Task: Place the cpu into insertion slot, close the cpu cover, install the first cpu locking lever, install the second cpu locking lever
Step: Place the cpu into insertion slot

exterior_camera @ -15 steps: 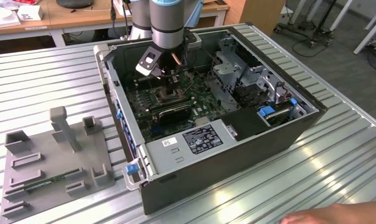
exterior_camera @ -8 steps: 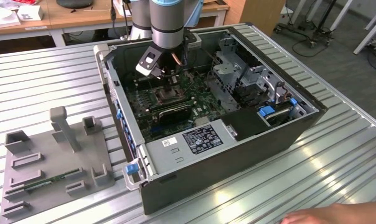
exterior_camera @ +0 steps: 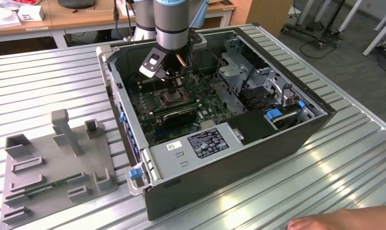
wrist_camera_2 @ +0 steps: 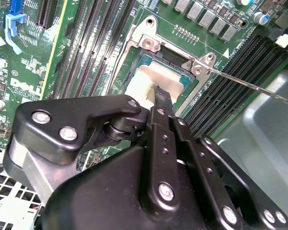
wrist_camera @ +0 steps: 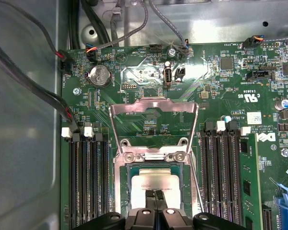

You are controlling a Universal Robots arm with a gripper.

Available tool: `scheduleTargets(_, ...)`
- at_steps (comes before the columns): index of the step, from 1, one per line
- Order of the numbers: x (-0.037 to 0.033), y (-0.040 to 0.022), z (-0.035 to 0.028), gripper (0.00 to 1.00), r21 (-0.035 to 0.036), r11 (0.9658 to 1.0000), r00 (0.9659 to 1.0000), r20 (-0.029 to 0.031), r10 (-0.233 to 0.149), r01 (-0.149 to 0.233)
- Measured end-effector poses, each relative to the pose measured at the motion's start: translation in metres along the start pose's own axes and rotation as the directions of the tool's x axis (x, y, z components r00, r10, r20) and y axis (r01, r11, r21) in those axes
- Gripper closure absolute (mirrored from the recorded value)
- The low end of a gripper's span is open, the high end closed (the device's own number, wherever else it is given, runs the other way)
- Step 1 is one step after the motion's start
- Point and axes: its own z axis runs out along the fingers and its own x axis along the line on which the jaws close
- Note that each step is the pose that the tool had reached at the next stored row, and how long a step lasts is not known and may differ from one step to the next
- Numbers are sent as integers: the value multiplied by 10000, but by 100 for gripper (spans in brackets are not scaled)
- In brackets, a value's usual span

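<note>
1. Your claw (wrist_camera: 156, 194) is closed and empty, its tips meeting at the cpu (wrist_camera: 151, 181).
2. The cpu lies seated in the insertion slot (wrist_camera: 121, 191), directly under the claw, upper centre of the exterior view.
3. The cpu cover (wrist_camera: 153, 102) stands open.

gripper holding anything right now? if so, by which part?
Nothing. The gripper is shut, tips together over the top of the cpu, which lies in the slot with the cover open.

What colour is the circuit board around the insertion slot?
Green circuit board, clearest in first wrist view.
</note>
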Motion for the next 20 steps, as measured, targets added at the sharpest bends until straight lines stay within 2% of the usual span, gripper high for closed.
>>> scheduleTargets(10,-1,-1,16,89,0,10000,10000,0,0,0)
scheduleTargets(20,-4,-1,69,89,6,9999,9999,-6,-111,111)
